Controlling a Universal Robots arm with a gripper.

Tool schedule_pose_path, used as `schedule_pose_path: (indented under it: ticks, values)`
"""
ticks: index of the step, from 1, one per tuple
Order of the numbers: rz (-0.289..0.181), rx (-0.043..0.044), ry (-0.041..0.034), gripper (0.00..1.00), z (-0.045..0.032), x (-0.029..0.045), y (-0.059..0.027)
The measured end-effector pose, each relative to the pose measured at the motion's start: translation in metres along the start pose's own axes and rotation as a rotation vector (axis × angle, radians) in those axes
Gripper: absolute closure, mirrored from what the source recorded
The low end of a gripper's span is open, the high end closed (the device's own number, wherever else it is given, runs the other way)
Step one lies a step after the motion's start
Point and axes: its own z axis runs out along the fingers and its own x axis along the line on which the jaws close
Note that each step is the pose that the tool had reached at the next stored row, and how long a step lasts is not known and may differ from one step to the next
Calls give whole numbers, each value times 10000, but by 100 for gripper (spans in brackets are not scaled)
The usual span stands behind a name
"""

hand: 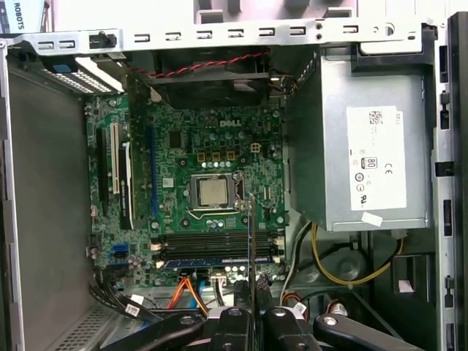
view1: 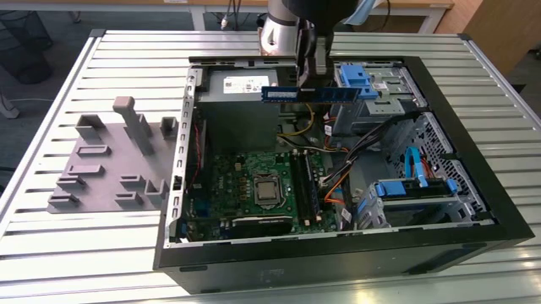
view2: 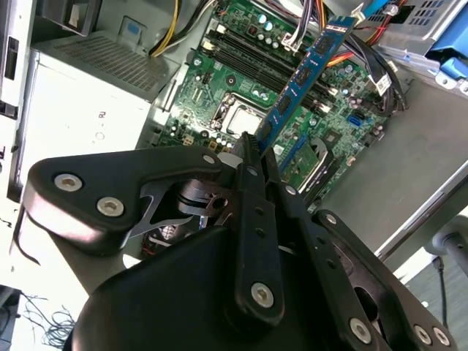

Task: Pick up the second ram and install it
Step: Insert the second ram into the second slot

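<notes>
My gripper (view1: 306, 87) hangs above the back of the open computer case, shut on the second ram (view1: 310, 94). The ram is a long blue stick with black chips, held level in the air across the fingers. In the second wrist view the ram (view2: 303, 77) sticks out from the shut fingertips (view2: 248, 157) over the green motherboard (view2: 241, 95). In the first wrist view I see the ram edge-on (hand: 252, 234) above the memory slots (hand: 219, 245). Another blue stick (hand: 219, 261) lies in one slot. In the exterior view the slots (view1: 303, 183) are lower down in the picture than the gripper.
The grey power supply (view1: 241, 85) sits just beside the gripper. Blue drive latches (view1: 355, 79) and a drive cage (view1: 414, 190) fill the case on the exterior view's right, with cable bundles (view1: 372, 142) crossing near the slots. A grey plastic fixture (view1: 110, 161) stands on the slatted table.
</notes>
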Motion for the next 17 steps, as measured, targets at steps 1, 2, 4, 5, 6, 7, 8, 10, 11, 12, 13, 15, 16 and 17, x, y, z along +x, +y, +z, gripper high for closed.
schedule_pose_path:
  ticks: [1, 2, 4, 5, 6, 7, 8, 10, 11, 12, 13, 15, 16, 17]
  values:
    - [80, 0, 1, 86, 0, 0, 0]
    - [162, 0, 2, 86, 0, 0, 0]
    - [321, 0, 5, 86, 1, 0, 0]
    - [400, 0, 6, 86, 1, 0, 0]
    - [487, -1, 7, 86, 1, 0, 0]
    - [568, 0, 9, 86, 1, 0, 0]
    - [650, 0, 10, 86, 2, 0, 0]
    - [805, 0, 12, 86, 2, 0, 0]
    - [881, 0, 13, 86, 2, 0, 0]
    - [956, -1, 14, 86, 3, 0, 0]
    - [1032, 0, 15, 86, 3, 0, 0]
    - [1185, 0, 17, 86, 3, 0, 0]
    - [1259, 0, 18, 86, 4, 0, 0]
    - [1331, 0, 19, 86, 4, 0, 0]
